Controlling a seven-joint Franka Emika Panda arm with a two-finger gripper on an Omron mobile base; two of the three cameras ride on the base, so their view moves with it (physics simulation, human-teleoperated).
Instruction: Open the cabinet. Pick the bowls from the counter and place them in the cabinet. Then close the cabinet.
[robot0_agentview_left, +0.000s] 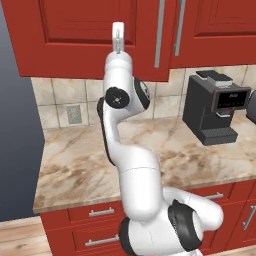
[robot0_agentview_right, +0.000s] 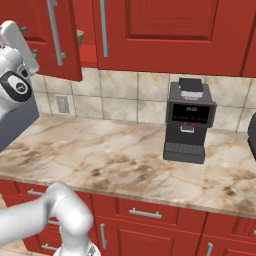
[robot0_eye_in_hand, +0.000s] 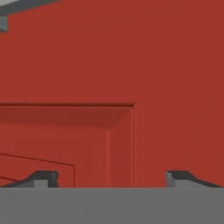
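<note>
Hand (robot0_eye_in_hand: 111, 178), fingers spread wide and holding nothing, faces the red cabinet (robot0_eye_in_hand: 144, 65) door close up, high above the worktop (robot0_agentview_left: 80, 165).

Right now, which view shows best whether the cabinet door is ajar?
Right base view: the cabinet door swings outward, a bowl behind it. Left base view shows it face-on; hand view shows just its red panel close up.

Black coffee machine (robot0_agentview_left: 216, 106) upright by tiled backsplash (robot0_agentview_right: 125, 95).

Glossy white, rounded arm links (robot0_agentview_left: 136, 165) joined by dark joint bands. Black round caps at joints. Small dark grey fingertips (robot0_eye_in_hand: 43, 178).
</note>
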